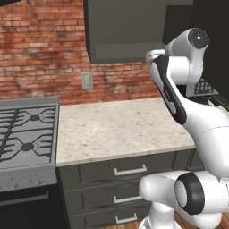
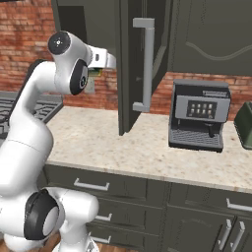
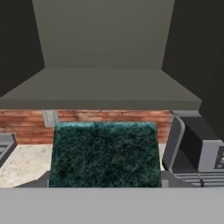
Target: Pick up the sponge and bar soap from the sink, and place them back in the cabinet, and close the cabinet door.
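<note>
Hand view looks straight into the open cabinet, its bare shelf level with the camera, and the sponge sits pinched in the hand, dark green face toward the lens and covering the fingertips. Judging from this, the step in hand is putting the sponge back: it hangs just in front of the shelf's front edge and a little below it, above the tabletop, not yet inside. The next move likely calls for a small lift and a reach forward until the sponge is over the shelf, then letting go. In the right base view the arm reaches up toward the cabinet beside the door, which stands swung out, so closing it is left for later. A coffee machine stands on the tabletop to the right. The soap's whereabouts cannot be told.
</note>
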